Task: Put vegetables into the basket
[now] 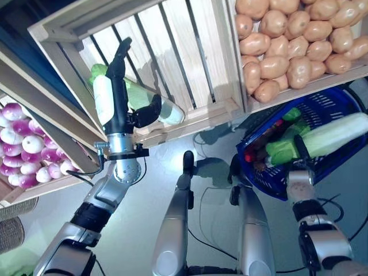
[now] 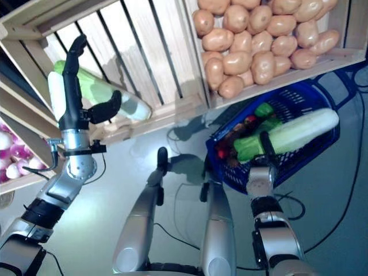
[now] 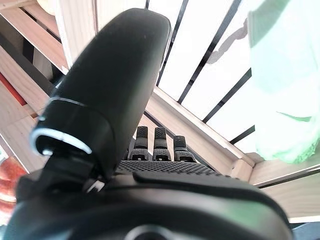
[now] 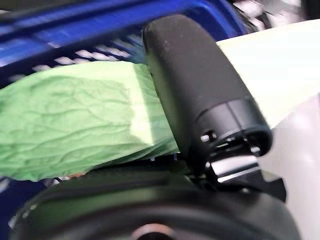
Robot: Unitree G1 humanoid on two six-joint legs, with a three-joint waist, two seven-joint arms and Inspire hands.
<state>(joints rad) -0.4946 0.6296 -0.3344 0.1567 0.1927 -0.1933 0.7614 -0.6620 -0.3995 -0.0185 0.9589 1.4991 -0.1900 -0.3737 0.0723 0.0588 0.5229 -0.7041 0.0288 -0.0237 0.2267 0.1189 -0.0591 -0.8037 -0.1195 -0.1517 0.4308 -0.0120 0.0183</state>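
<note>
1. Left hand (image 1: 118, 109), at upper left, reaches into the slatted crate (image 1: 190, 69): fingers straight, thumb out, gripping nothing. A cabbage (image 1: 141, 96) lies right behind it.
2. At four o'clock, right hand (image 2: 265, 150) is clamped round a second cabbage (image 2: 293, 133) above the blue basket (image 2: 313, 98).
3. Risk: release too soon and the long cabbage could tip over the rim.

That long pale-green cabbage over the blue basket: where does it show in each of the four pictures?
Left eye view: long pale-green cabbage at right, held by the right hand.
Right eye view: right of centre.
Left wrist view: not in it; that green vegetable lies in the crate.
Right wrist view: fills the middle.
Shared landmark: blue plastic basket.
</note>
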